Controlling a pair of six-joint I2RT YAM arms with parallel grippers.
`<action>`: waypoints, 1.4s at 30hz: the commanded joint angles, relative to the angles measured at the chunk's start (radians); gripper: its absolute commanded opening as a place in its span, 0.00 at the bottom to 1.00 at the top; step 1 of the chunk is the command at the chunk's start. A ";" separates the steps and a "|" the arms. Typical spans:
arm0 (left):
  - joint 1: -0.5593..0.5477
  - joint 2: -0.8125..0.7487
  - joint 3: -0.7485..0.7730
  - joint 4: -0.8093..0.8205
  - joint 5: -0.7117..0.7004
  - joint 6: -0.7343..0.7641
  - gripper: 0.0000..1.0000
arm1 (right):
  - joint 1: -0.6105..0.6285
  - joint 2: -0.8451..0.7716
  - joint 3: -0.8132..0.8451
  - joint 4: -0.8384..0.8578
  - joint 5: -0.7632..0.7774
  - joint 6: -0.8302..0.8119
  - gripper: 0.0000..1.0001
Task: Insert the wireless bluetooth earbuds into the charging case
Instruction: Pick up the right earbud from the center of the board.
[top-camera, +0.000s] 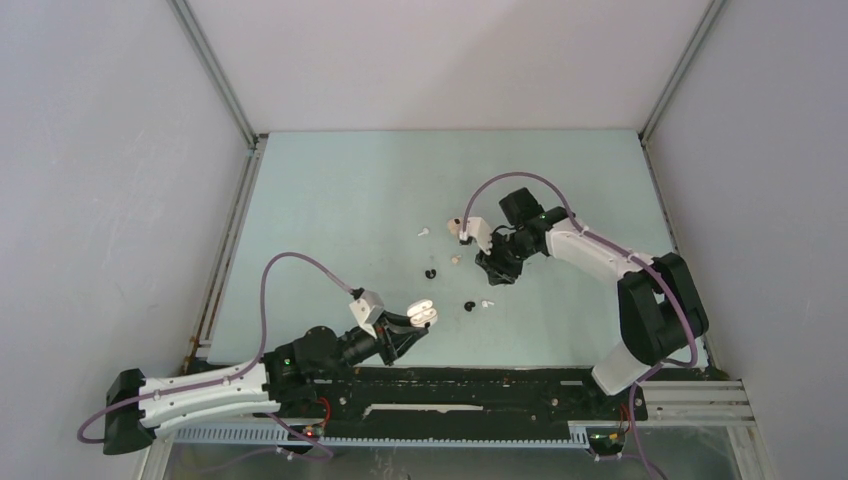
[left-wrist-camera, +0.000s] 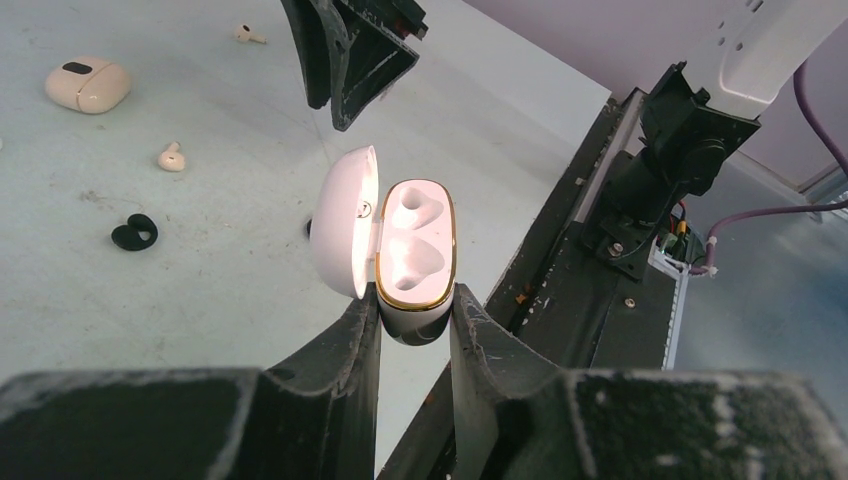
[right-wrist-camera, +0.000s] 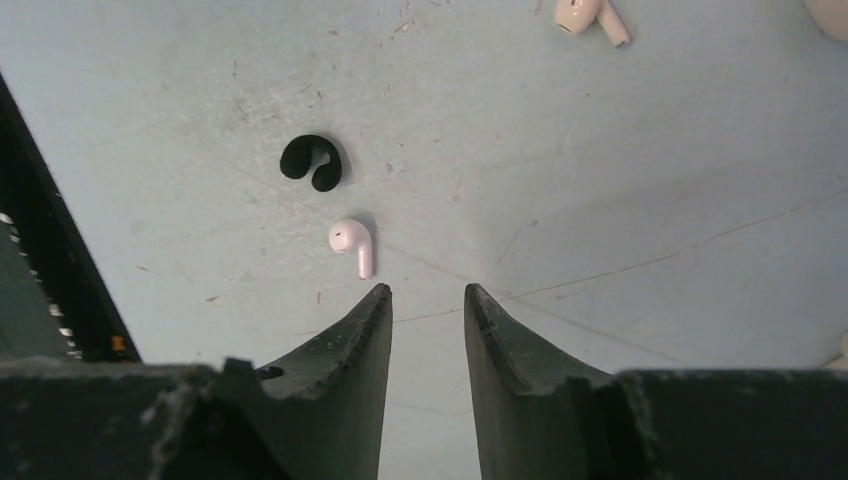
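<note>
My left gripper (left-wrist-camera: 415, 302) is shut on the base of a white charging case (left-wrist-camera: 415, 245) with a gold rim. The case's lid (left-wrist-camera: 345, 220) is swung open and both wells are bare. From above, the case (top-camera: 422, 316) is held near the table's front. My right gripper (right-wrist-camera: 427, 294) hovers open over the table with nothing between its fingers. A white stemmed earbud (right-wrist-camera: 352, 243) lies just beyond its left fingertip, and a black earbud (right-wrist-camera: 312, 162) lies past that. Seen from above, the right gripper (top-camera: 497, 266) is above the white earbud (top-camera: 487, 303).
A shut beige case (left-wrist-camera: 88, 83) lies farther out, with a beige earbud (left-wrist-camera: 171, 157) and a black earbud (left-wrist-camera: 134, 232) nearby. Another pale earbud (right-wrist-camera: 590, 15) lies ahead of the right gripper. The black rail (top-camera: 480, 385) runs along the table's near edge.
</note>
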 joint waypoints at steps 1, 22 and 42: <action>-0.005 -0.016 0.022 0.010 -0.004 -0.018 0.00 | 0.064 0.024 -0.039 0.041 0.058 -0.129 0.37; -0.006 -0.047 -0.003 0.015 -0.011 -0.033 0.00 | 0.137 0.154 -0.019 0.017 0.030 -0.110 0.43; -0.006 -0.066 -0.002 -0.022 -0.016 -0.025 0.00 | 0.193 0.173 0.000 0.002 0.136 -0.046 0.35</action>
